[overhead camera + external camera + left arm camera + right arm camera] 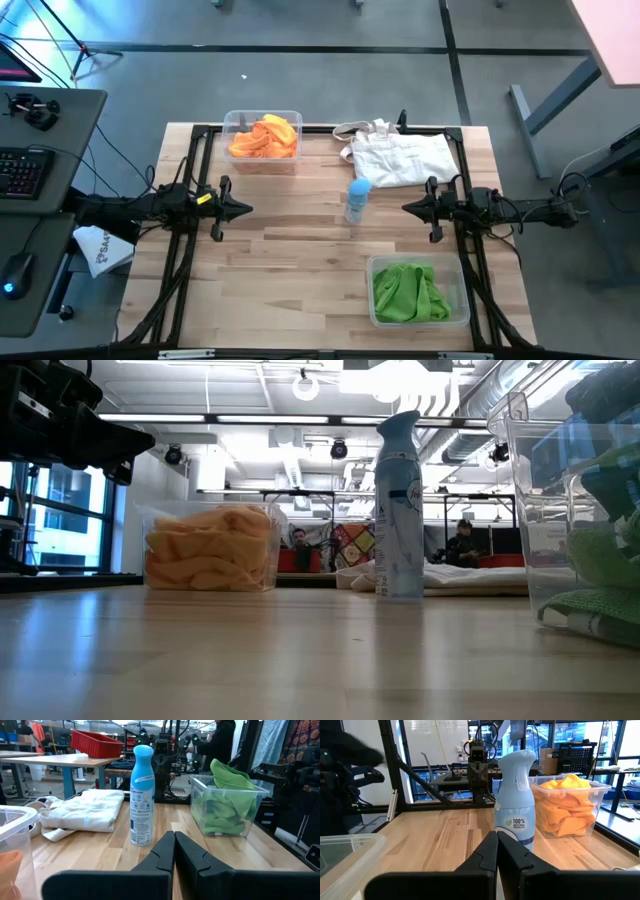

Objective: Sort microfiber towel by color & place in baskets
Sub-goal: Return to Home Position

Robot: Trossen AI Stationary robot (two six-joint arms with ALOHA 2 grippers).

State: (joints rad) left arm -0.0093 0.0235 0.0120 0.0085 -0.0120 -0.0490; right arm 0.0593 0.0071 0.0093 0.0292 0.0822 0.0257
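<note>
Orange towels (264, 139) fill the clear basket (230, 122) at the table's far edge, seen too as orange towels (212, 548) and orange towels (565, 812). Green towels (409, 292) lie in the clear basket (374, 265) near the near right corner, also seen as green towels (223, 800). My left gripper (245, 209) hovers at the left side, shut and holding nothing, its tips (174, 839) pointing right. My right gripper (407, 207) hovers at the right side, shut and holding nothing, its tips (497, 839) pointing left.
A light-blue spray bottle (357, 198) stands upright mid-table between the two grippers. A white tote bag (400, 156) lies at the far right. Bare wood spans the table's middle and near left. A desk with a keyboard (22, 170) is off the left edge.
</note>
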